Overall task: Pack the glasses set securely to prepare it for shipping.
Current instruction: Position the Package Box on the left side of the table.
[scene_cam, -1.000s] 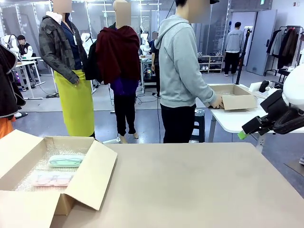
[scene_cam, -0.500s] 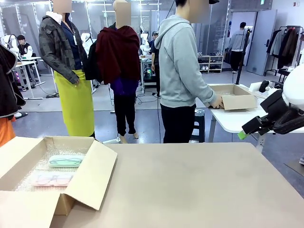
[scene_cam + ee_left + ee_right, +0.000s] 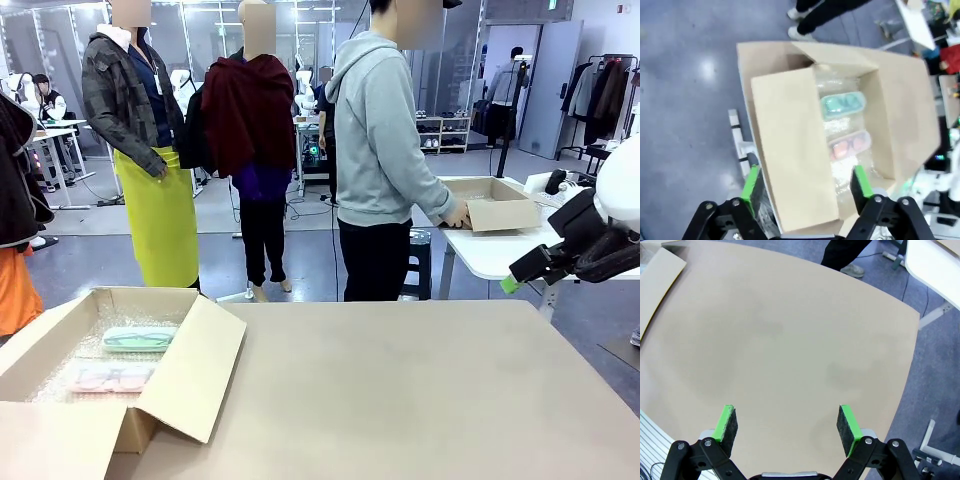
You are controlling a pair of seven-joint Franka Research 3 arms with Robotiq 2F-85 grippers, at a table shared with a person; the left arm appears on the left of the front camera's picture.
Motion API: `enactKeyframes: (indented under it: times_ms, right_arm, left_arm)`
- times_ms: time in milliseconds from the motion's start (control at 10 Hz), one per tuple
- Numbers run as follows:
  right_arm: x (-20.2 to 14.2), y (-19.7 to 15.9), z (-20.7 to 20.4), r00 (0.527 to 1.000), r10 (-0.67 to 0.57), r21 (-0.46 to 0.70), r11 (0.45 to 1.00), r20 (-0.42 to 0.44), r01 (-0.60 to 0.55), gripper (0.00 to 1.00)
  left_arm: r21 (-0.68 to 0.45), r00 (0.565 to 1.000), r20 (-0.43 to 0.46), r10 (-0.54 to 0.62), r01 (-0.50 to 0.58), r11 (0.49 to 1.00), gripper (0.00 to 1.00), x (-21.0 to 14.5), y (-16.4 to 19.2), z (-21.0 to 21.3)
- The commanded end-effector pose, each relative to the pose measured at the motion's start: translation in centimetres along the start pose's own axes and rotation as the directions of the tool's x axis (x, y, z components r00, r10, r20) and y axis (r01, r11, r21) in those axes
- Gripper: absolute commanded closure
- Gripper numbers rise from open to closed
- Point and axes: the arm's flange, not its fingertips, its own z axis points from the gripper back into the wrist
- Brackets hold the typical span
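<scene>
The glasses set lies inside an open cardboard box (image 3: 190, 375) lined with bubble wrap, at the table's left. The mint green case (image 3: 140, 338) is farther back and the pale pink case (image 3: 110, 377) nearer. From above, the mint case (image 3: 842, 104) and the pink case (image 3: 850, 145) lie side by side beyond a wide box flap (image 3: 790, 150). My left gripper (image 3: 805, 182) hangs open above that flap, holding nothing. My right gripper (image 3: 787, 422) is open over bare table; it hovers off the table's right edge (image 3: 512, 283).
A person in a grey hoodie stands at the far side with hands on another cardboard box (image 3: 495, 203) on a white table. The brown table (image 3: 400, 400) is bare from the middle to the right. One box flap (image 3: 655, 285) reaches into the right wrist view's top left.
The box's left flap has dropped outward and lower, uncovering the box's left wall. The right arm and both cases have not moved.
</scene>
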Motion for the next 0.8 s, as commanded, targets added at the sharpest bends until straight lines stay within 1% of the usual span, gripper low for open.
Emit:
enactKeyframes:
  times_ms: [0, 100, 200, 300, 400, 500, 700]
  right_arm:
    - [0.0, 0.1, -0.1, 1.0, -0.002, -0.006, 1.0, 0.01, 0.002, 0.0]
    - [0.0, 0.1, -0.1, 1.0, -0.002, -0.006, 1.0, 0.01, 0.002, 0.0]
    - [0.0, 0.1, -0.1, 1.0, -0.002, -0.006, 1.0, 0.01, 0.002, 0.0]
    - [0.0, 0.1, -0.1, 1.0, -0.002, -0.006, 1.0, 0.01, 0.002, 0.0]
    - [0.0, 0.1, -0.1, 1.0, -0.002, -0.006, 1.0, 0.01, 0.002, 0.0]
    - [0.0, 0.1, -0.1, 1.0, -0.002, -0.006, 1.0, 0.01, 0.002, 0.0]
    - [0.0, 0.1, -0.1, 1.0, -0.002, -0.006, 1.0, 0.01, 0.002, 0.0]
  left_arm:
    - [0.028, 0.993, -0.002, -0.119, 0.119, 0.993, 0.19, -1.5, -6.1, -1.3]
    - [0.035, 0.98, -0.011, -0.197, 0.197, 0.98, 0.19, -1.8, -9.2, -1.4]
    - [0.024, 0.953, -0.073, -0.295, 0.297, 0.954, 0.19, -1.7, -12.7, -2.2]
    - [0.064, 0.914, -0.117, -0.388, 0.397, 0.916, 0.19, -1.2, -16.2, -3.6]
    - [0.09, 0.86, -0.151, -0.488, 0.503, 0.859, 0.19, -1.1, -19.8, -5.1]
    - [0.11, 0.813, -0.187, -0.551, 0.575, 0.811, 0.19, -1.6, -22.4, -6.2]
    - [0.148, 0.722, -0.221, -0.655, 0.689, 0.71, 0.19, -3.1, -26.7, -7.9]
